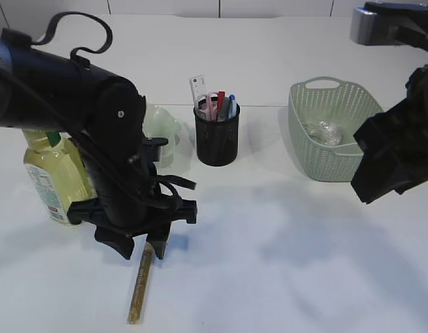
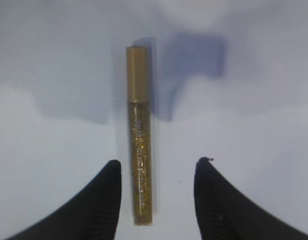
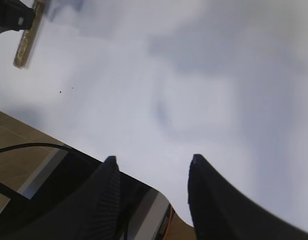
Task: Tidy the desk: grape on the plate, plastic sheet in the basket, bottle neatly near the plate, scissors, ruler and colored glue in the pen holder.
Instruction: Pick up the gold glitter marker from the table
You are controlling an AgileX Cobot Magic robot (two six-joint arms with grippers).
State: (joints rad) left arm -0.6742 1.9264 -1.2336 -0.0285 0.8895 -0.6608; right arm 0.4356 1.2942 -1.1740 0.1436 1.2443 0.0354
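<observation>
While both claws gape empty, the pen holder [image 1: 217,135] holds ruler [image 1: 199,92] and scissors [image 1: 215,104], the basket [image 1: 331,128] crumpled plastic sheet [image 1: 323,132].

Pen holder [image 1: 217,135] left of basket [image 1: 331,132]

The left arm [image 1: 116,159] hides much of the bottle [image 1: 50,177] at its nine o'clock and part of the plate [image 1: 161,128] at one o'clock. The colored glue [image 1: 140,283] disappears under the left gripper [image 1: 141,250] at twelve o'clock. Basket [image 1: 331,132] contents are crumpled clear plastic. The right arm [image 1: 397,149] is cropped at three o'clock.
</observation>
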